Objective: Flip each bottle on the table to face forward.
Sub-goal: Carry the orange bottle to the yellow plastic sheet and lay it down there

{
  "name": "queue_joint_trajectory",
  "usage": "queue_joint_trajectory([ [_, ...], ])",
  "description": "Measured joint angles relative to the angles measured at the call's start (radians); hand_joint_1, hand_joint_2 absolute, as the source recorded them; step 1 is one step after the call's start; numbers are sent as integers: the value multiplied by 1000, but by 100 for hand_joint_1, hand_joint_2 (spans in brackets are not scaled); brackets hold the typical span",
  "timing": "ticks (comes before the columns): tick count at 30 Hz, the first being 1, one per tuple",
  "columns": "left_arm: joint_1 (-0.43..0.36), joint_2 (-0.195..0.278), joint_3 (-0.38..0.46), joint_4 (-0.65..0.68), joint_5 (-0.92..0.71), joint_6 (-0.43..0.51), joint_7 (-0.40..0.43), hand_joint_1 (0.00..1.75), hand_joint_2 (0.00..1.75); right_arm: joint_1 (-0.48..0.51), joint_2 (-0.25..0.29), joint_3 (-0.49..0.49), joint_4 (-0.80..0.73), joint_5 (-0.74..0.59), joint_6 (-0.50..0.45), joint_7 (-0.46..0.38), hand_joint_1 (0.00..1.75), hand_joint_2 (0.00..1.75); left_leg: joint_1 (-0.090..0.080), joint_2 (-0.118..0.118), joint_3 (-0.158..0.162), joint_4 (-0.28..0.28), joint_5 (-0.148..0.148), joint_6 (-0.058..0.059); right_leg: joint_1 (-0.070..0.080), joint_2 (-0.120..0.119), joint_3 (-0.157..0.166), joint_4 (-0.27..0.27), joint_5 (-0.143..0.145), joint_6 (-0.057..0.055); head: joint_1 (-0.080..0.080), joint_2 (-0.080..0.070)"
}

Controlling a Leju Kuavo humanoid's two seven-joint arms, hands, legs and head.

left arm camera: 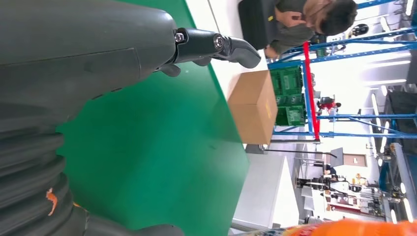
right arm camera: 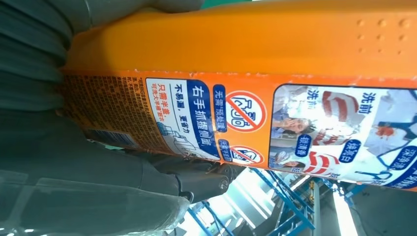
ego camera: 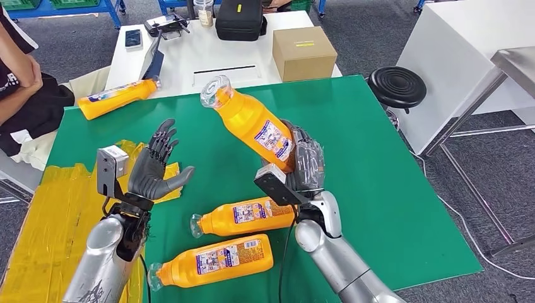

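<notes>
Right hand (ego camera: 307, 165) grasps one orange bottle (ego camera: 252, 123) by its base, lifted & tilted above the green table (ego camera: 391, 189) (mid-flip, I'd judge). Left hand (ego camera: 153, 167) released, fingers spread. 2 bottles (ego camera: 243, 216) (ego camera: 217, 260) near robot, 1 at far corner (ego camera: 117, 98), all lying flat, prob still to do

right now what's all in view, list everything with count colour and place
bottles: four, orange; one lifted in the right hand, two lying near the front edge, one lying at the far left corner
table: one, green cover
yellow sheet: one, left side of the table
white table: one, behind the green one
cardboard box: one, brown, on the white table
black case: one, on the white table
stool: one, black, right of the table
people: two, one seated far left, one behind the white table
left hand: open, raised
right hand: grips the lifted bottle
</notes>
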Motion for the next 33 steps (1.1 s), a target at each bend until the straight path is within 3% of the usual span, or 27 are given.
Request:
queue_joint_trajectory([
  [13, -69, 2, -66, -5, 28, -4, 17, 0, 175, -33, 31, 38, 73, -20, -2, -3, 175, 175, 0, 0, 0, 0, 0, -1, 0, 0, 0, 0, 0, 0, 0, 0],
  [33, -87, -12, -140, 1, 117, -12, 18, 0, 175, -174, 199, 169, 323, 20, -30, -33, 175, 175, 0, 1, 0, 0, 1, -1, 0, 1, -1, 0, 0, 0, 0, 0],
])
